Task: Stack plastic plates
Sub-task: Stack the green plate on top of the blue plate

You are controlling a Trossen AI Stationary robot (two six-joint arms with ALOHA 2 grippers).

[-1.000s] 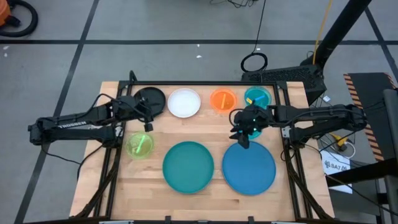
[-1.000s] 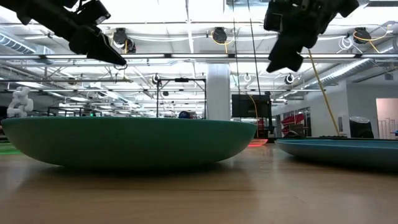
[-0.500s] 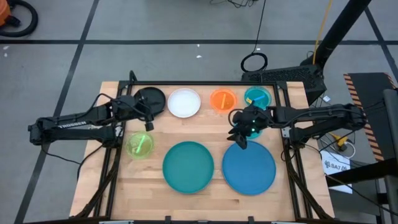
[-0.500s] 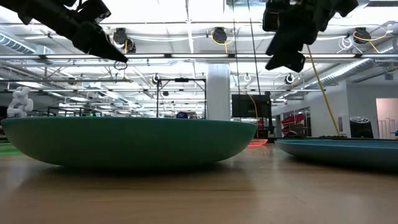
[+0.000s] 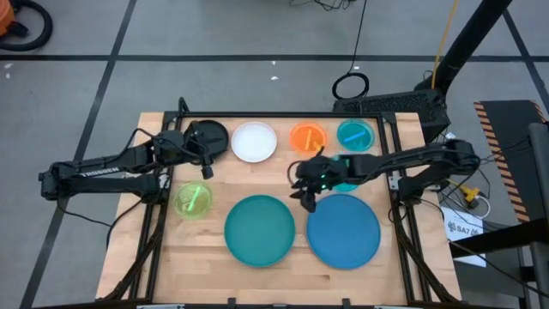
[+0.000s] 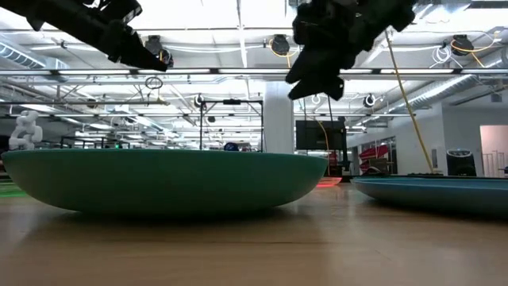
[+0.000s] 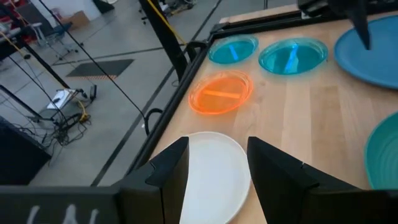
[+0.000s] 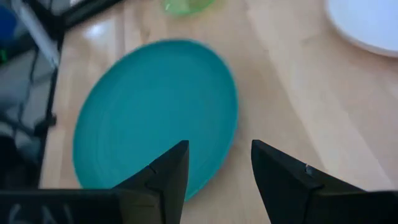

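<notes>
1. Eight plates face you on the table (image 5: 274, 283) from above: black (image 5: 211, 134), white (image 5: 254, 142), orange (image 5: 308, 136) and a cyan plate (image 5: 355, 134) along the far edge, a second cyan plate (image 5: 346, 174) partly under the right arm, lime green (image 5: 192, 200) at the left, and the large teal plate (image 5: 259, 229) and blue plate (image 5: 344, 232) side by side in front. None is stacked. Your right gripper (image 5: 306, 194) hangs between the teal and blue plates' far edges; your left gripper (image 5: 204, 168) hangs beside the black plate.
2. At table height, you see the teal plate (image 6: 163, 181) filling the foreground and the blue plate (image 6: 436, 192) at right, with both grippers above them.
3. Through the left wrist, your fingers (image 7: 280, 177) stand spread and empty over the white plate (image 7: 214, 168), with the orange plate (image 7: 221, 93) and both cyan plates beyond.
4. Through the right wrist, your fingers (image 8: 163, 174) are spread, holding nothing, above the teal plate (image 8: 155, 106).
</notes>
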